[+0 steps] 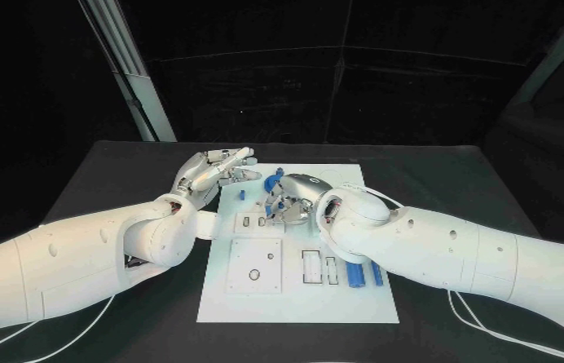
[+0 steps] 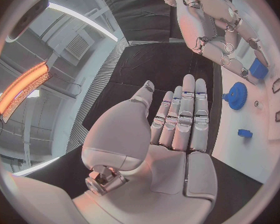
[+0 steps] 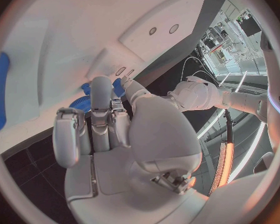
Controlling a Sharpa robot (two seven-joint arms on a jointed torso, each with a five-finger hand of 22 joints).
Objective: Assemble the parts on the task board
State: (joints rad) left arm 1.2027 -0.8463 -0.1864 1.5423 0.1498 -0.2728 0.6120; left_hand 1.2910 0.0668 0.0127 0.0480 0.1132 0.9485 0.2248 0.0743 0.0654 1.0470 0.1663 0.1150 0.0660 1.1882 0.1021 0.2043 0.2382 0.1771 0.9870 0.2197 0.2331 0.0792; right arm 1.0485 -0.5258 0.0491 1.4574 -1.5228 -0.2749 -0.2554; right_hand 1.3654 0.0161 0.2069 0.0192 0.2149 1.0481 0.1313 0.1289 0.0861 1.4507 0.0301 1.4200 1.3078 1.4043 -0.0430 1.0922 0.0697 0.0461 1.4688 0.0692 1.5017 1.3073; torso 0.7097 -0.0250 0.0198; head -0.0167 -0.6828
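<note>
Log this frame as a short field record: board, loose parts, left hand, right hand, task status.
board: white rectangular task board on the black table
loose parts: blue toothed gear and small blue block on the board; two blue bars by its right edge
left hand: silver left hand flat with fingers straight, holding nothing, at the board's left edge
right hand: silver right hand fingers curled over blue parts; grip cannot be told
status: assembly unfinished

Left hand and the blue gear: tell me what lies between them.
Only a strip of black table and bare white task board lie between the left hand and the blue gear, as the left wrist view shows. A small blue piece lies just off that line.
</note>
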